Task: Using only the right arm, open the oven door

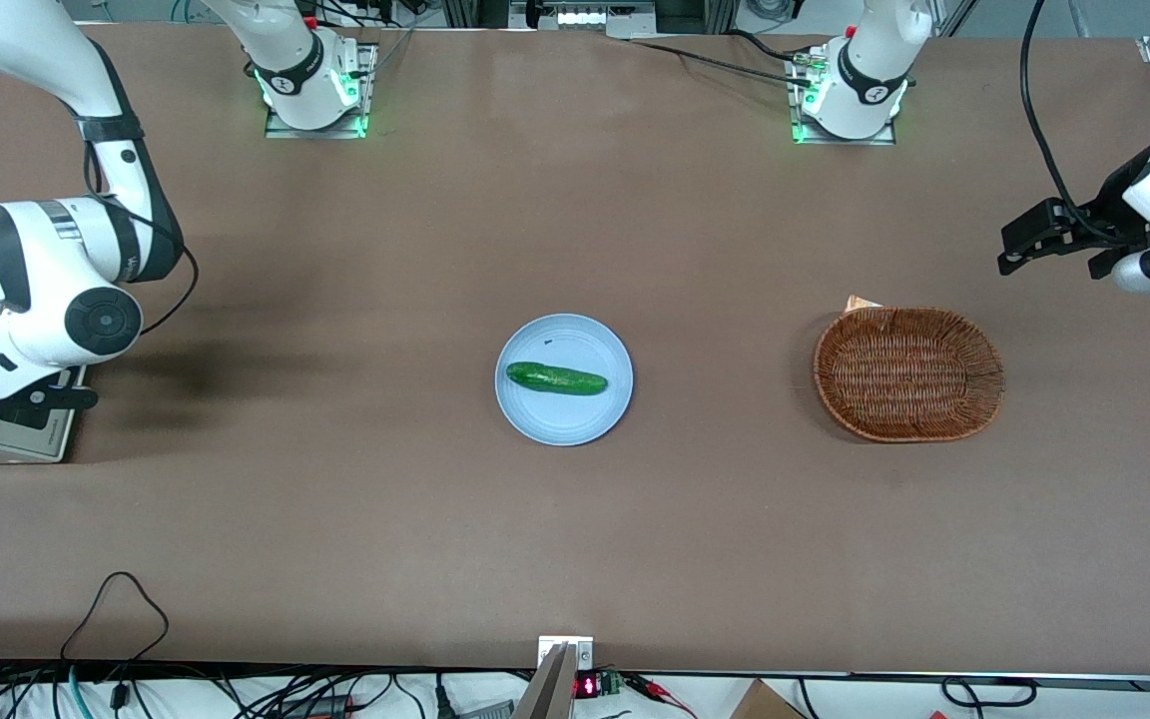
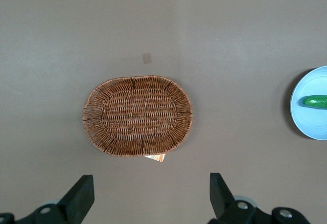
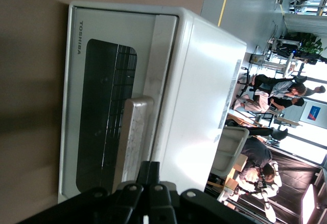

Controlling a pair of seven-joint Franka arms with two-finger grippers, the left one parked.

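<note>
Gripper (image 3: 148, 175) — fingers closed together, holding nothing — hangs at the handle (image 3: 134, 137) of the TOSHIBA-marked oven door (image 3: 110, 98).

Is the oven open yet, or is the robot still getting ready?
Not open yet. Done: the right arm has reached the oven, and its gripper sits right by the door handle. In hand: lining up on that handle. Left: grab it and pull, because the oven door looks flat against the oven, closed.

Right arm (image 1: 66, 270) bent low — gripper (image 3: 149, 180) fingers pressed together, pointing forward
</note>
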